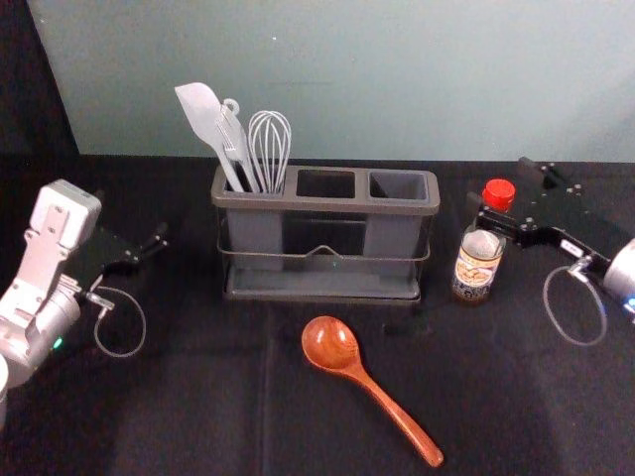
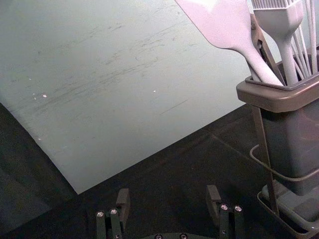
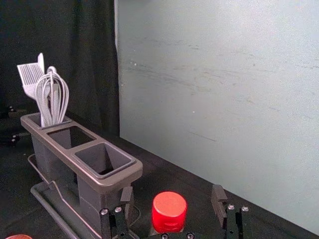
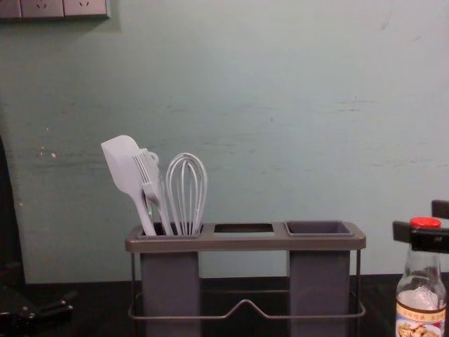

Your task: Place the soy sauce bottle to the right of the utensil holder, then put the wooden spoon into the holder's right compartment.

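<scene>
Altogether one spoon (image 1: 330, 343), one holder (image 1: 322, 204), right pincer (image 1: 498, 184) around one bottle (image 1: 476, 266).

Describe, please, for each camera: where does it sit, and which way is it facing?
Head: on the head, facing forward and down at the grey three-compartment holder and reddish-brown wooden spoon; both arms show.
Left wrist: on the left arm, facing the pale wall and holder's end; left hand shows, open.
Right wrist: on the right arm, facing the red-capped glass bottle; right hand shows, open.
Chest: lower, facing forward; both hands at the edges.
Head and chest share holder and bottle.
</scene>
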Available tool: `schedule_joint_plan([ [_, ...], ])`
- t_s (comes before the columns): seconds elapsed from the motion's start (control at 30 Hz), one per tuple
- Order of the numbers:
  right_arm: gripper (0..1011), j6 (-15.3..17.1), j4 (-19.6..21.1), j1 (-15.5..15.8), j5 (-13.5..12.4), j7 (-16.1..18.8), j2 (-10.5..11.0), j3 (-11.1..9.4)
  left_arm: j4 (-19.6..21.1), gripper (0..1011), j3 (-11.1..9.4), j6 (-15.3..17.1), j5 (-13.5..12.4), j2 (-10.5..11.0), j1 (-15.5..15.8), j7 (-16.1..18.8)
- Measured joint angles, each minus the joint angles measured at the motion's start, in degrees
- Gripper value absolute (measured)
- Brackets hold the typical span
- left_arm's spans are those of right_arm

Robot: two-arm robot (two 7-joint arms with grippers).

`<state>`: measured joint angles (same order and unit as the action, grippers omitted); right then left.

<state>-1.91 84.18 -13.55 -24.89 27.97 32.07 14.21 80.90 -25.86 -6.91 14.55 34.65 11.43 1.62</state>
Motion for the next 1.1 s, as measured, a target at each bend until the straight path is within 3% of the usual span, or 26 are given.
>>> schedule_joint_plan([
  [0.3, 1002, 2.57, 6.45, 3.78, -1.47, -1.01, 2.96, -3.26, 0.0, 1005, 0.0, 0.0, 0.0, 0.0, 0.0, 0.0],
  [0.5, 1002, 4.52, 12.4, 7.22, -4.23, -0.71, 5.62, -6.06, 0.0, 1005, 0.0, 0.0, 0.01, 0.0, 0.0, 0.0],
  [0.83, 1002, 12.64, 25.52, 13.39, -10.77, 0.79, 11.77, -8.81, 0.0, 1005, 0.0, 0.0, 0.0, 0.0, 0.0, 0.0],
  [1.1, 1002, 18.47, 32.94, 16.34, -14.92, 2.13, 15.74, -9.01, 0.0, 1005, 0.0, 0.0, 0.0, 0.0, 0.0, 0.0],
])
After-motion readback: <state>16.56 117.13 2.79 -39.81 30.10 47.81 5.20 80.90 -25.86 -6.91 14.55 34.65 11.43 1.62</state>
